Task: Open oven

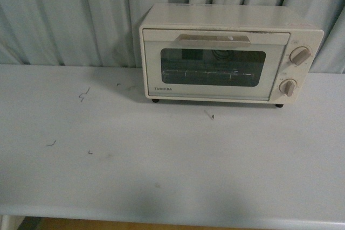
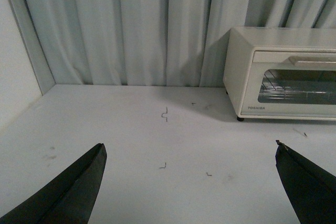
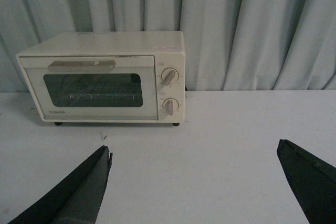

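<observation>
Cream-white, the oven (image 1: 226,57) sits at the far side of the pale table (image 1: 161,160), right of centre, its back near the grey curtain (image 1: 81,20). Its glass door is closed, with the beige bar handle (image 1: 214,39) across the top and two knobs (image 1: 299,56) stacked at its right.

From the left wrist, the left gripper (image 2: 189,144) is spread wide and holds nothing, well apart from the oven.

From the right wrist, the right gripper (image 3: 194,145) is likewise wide and bare. The oven stands ahead, apart from it, with the wire rack (image 3: 102,97) visible behind the glass.
</observation>
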